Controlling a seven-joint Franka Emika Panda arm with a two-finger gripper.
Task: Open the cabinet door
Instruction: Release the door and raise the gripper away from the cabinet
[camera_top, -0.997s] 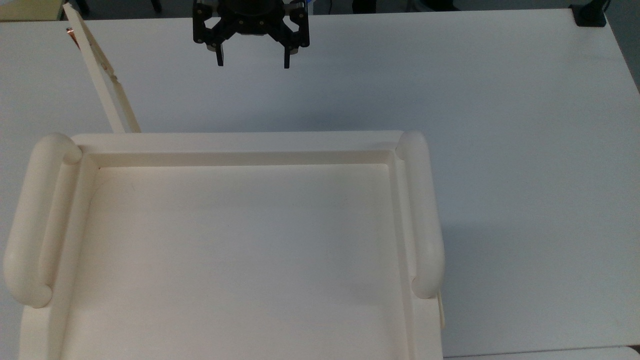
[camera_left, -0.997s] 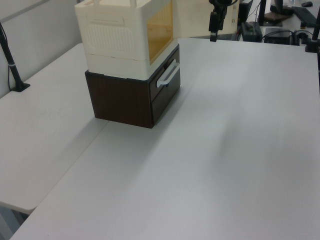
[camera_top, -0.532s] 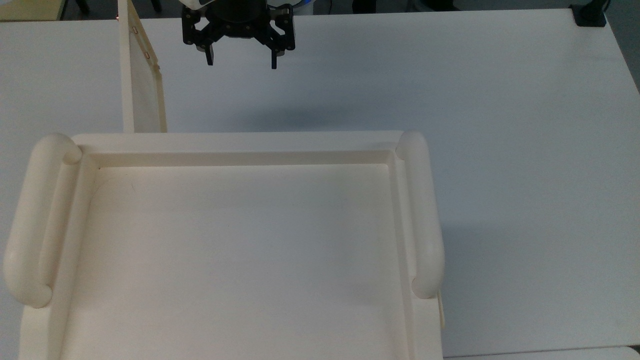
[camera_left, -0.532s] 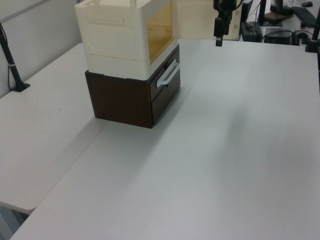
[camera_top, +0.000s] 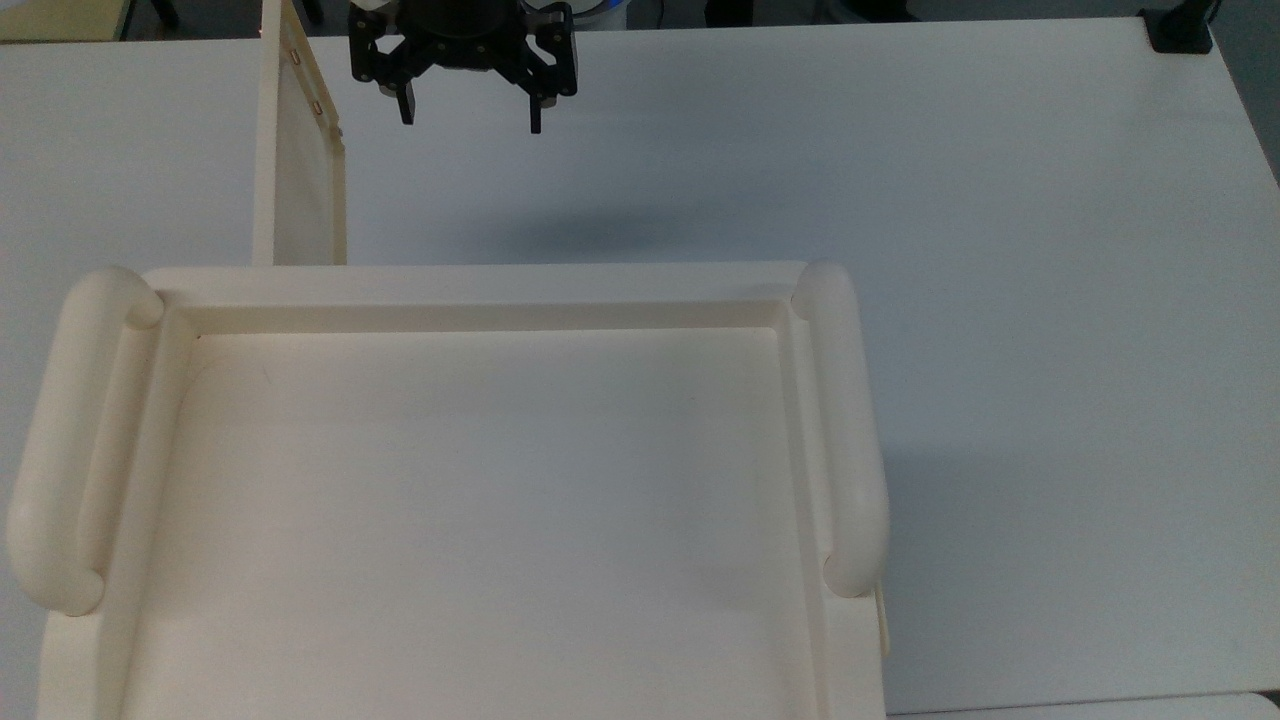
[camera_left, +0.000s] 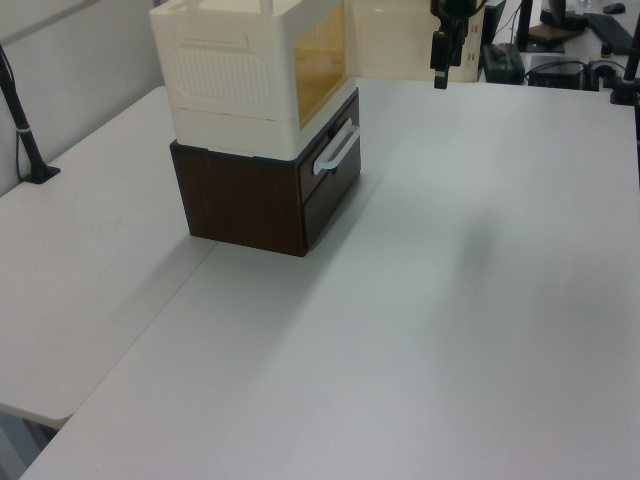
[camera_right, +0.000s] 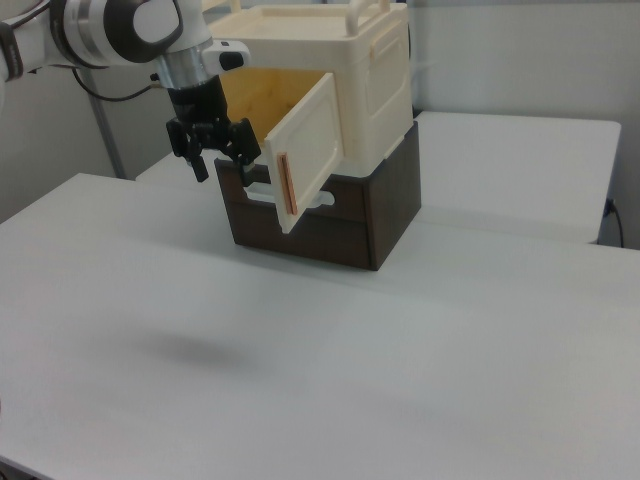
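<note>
The cabinet (camera_right: 350, 90), a cream unit with a recessed top and two rounded side handles, stands on a dark brown drawer base (camera_right: 330, 215) on the white table (camera_right: 300, 360). Its cabinet door (camera_right: 310, 150) stands swung outward, exposing the yellowish interior; in the top view the door (camera_top: 300, 160) projects from the cabinet's far edge at the top view's left. The gripper (camera_top: 468, 115) hangs above the table just beside the door's free edge, its jaws spread apart and holding nothing.
</note>
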